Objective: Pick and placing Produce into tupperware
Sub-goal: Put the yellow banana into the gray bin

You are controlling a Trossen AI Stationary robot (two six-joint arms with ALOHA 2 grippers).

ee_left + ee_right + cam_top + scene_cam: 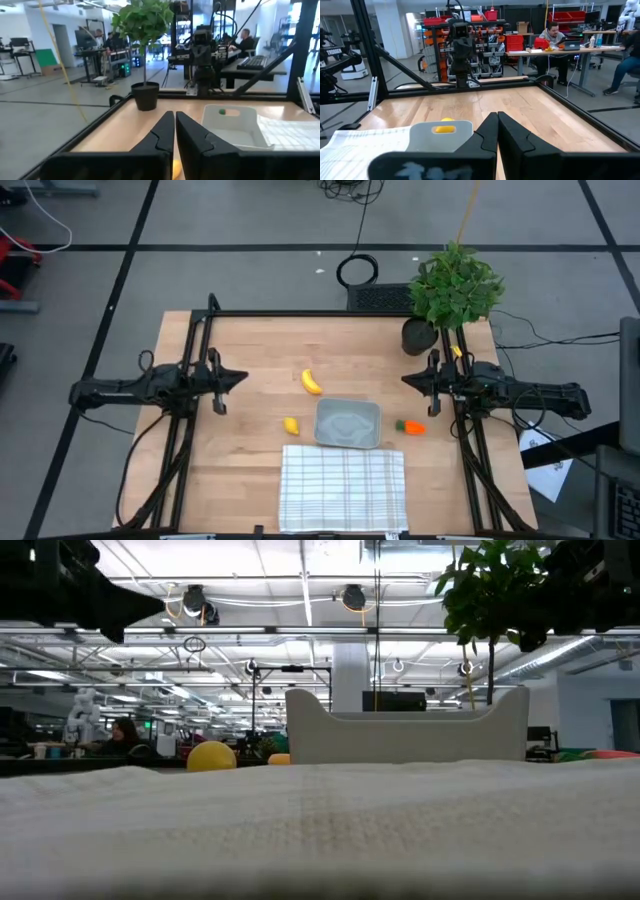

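Both dark arms lie level at opposite table edges, left gripper and right gripper closed and empty; curved yellow banana, round yellow fruit and orange carrot sit outside the translucent grey tub.

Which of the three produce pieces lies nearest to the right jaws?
The carrot, orange with a green top, just beside the tupperware on the right gripper side; the banana and lemon lie beyond the tub.

Bright, even overhead ceiling light; the low view's foreground cloth is blurred, shadows faint.
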